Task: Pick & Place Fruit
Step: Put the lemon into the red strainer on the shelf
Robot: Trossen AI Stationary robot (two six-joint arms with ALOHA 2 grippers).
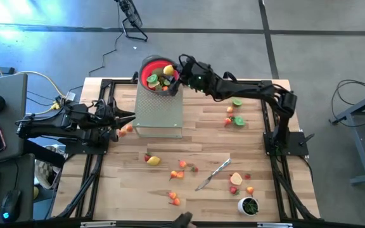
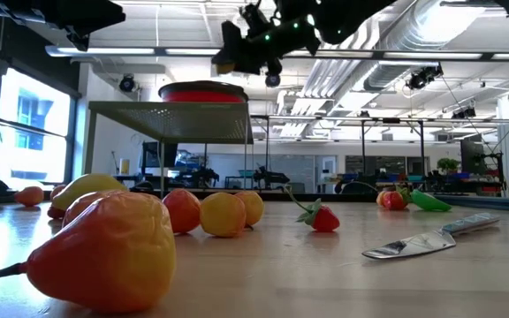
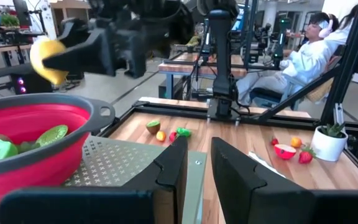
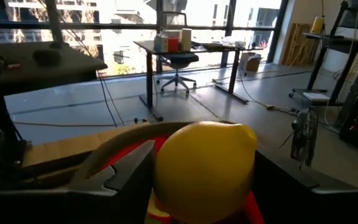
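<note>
Open workshop beyond a wooden desk [image 1: 189, 152]. Far left, perforated metal stand [image 1: 159, 111] carrying red bowl [image 1: 152, 71], already partly filled. Right gripper [image 1: 173, 71] over bowl, jaws grasping yellow lemon [image 4: 205, 169]. Left gripper [image 3: 194, 168] beside stand, jaws slightly parted, empty. More fruit [image 1: 181, 164] scattered near. Risk: lemon released off-centre, bouncing off rim onto desk. No readable writing.
</note>
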